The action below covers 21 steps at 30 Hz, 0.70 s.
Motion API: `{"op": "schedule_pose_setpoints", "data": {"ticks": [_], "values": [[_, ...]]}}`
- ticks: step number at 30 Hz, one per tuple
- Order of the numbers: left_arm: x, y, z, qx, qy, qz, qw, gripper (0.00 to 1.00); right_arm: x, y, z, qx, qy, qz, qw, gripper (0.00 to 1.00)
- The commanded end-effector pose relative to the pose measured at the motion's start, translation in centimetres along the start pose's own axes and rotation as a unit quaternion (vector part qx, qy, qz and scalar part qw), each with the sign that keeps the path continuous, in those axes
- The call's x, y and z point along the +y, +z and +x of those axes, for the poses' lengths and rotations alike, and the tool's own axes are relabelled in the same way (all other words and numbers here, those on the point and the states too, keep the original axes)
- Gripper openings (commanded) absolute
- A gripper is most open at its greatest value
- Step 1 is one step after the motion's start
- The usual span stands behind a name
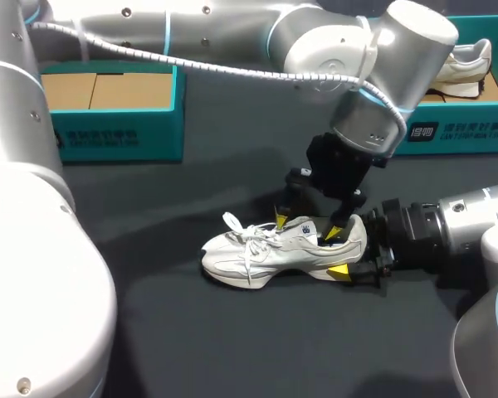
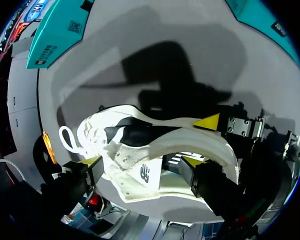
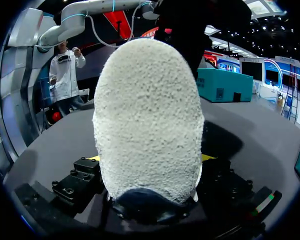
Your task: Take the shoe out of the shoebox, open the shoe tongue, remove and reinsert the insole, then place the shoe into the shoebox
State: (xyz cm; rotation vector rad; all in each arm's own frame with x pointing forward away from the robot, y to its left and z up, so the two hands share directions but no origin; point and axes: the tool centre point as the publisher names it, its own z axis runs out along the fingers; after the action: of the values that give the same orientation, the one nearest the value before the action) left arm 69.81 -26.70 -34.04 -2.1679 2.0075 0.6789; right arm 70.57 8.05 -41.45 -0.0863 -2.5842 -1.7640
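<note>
While the dark table carries a teal shoebox at far left, white shoe upright at the middle, toe left, right gripper clamping its heel, left gripper above the opening, fingers spread, released, tongue between them.

Dark table right across the head view, a matte charcoal top under even light. Over to the left wrist view, and the table reads paler grey, with a hard black shadow thrown across it. In the right wrist view the table looks round-edged, though the lens may be bending it.
</note>
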Motion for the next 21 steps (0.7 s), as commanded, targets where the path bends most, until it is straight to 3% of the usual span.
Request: {"op": "schedule_pose_setpoints", "data": {"ticks": [1,9,13,16,21], "values": [[-0.2,0.3,0.3,-0.024,0.001,-0.013,1.000,1.00,0.0,0.0,0.1,-0.001,0.000,0.001,1.000,0.00],[0.7,0.9,-1.0,-0.049,-0.006,-0.016,0.999,0.85,0.0,0.0,0.1,-0.001,0.000,0.001,1.000,0.00],[0.8,0.9,-1.7,-0.051,-0.009,-0.017,0.998,0.73,0.0,0.0,0.1,-0.001,0.000,0.001,1.000,0.00],[0.7,0.9,-2.1,-0.050,-0.012,-0.016,0.999,0.57,0.0,0.0,0.1,-0.001,0.000,0.001,1.000,0.00],[0.8,0.6,-3.0,-0.038,-0.011,-0.016,0.999,0.44,0.0,0.0,0.1,-0.001,0.000,0.001,1.000,0.00]]}}
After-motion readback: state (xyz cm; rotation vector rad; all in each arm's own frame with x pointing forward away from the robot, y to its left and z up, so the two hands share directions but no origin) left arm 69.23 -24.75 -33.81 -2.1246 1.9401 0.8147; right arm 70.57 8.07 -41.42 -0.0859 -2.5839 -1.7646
